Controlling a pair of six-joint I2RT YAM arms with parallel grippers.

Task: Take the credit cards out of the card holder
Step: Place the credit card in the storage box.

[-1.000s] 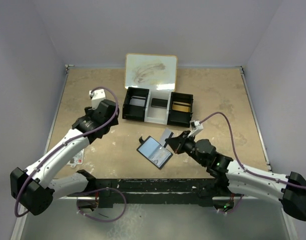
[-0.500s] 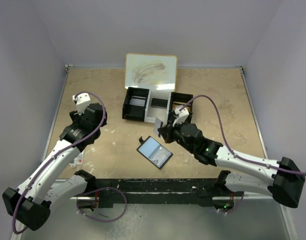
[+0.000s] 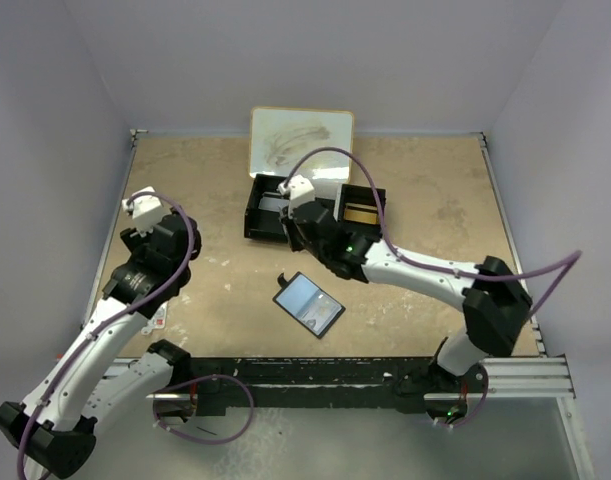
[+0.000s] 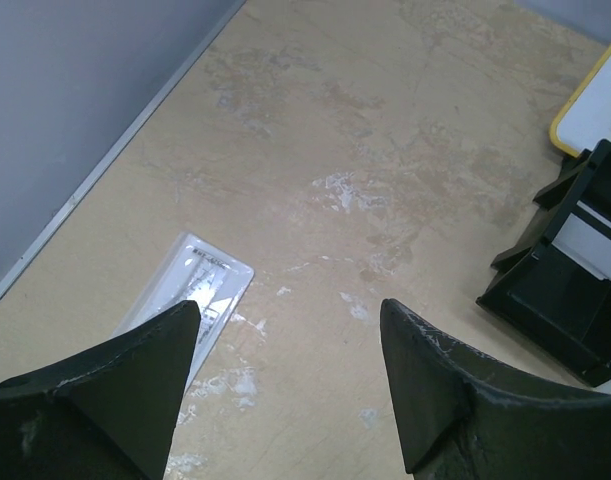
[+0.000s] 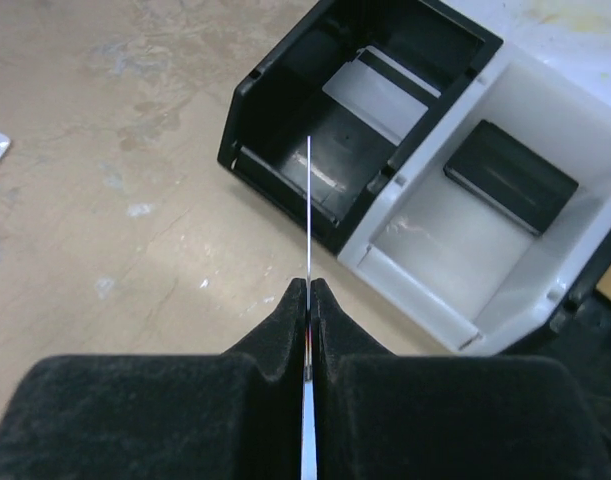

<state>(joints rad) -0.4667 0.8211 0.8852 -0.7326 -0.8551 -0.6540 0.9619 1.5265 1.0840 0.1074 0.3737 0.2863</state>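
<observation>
The card holder (image 3: 309, 303) lies open on the table, its shiny grey-blue inside facing up. My right gripper (image 3: 292, 213) is shut on a thin credit card (image 5: 309, 200), seen edge-on in the right wrist view. The right gripper (image 5: 309, 288) holds the card upright over the near wall of the tray's left black compartment (image 5: 315, 140). My left gripper (image 3: 165, 232) hangs open and empty at the left side of the table. In the left wrist view the left gripper (image 4: 287, 310) is above bare table, with a white card (image 4: 190, 290) lying just beside its left finger.
The black-and-white three-compartment tray (image 3: 257, 222) stands behind the card holder. A white card (image 5: 380, 95) lies in its left compartment, a black card (image 5: 510, 170) in the middle, a tan one (image 3: 362, 213) in the right. A whiteboard (image 3: 301, 142) lies at the back.
My right gripper has carried the card from beside the card holder up and left to the tray's left compartment. My left arm has drawn back to the left.
</observation>
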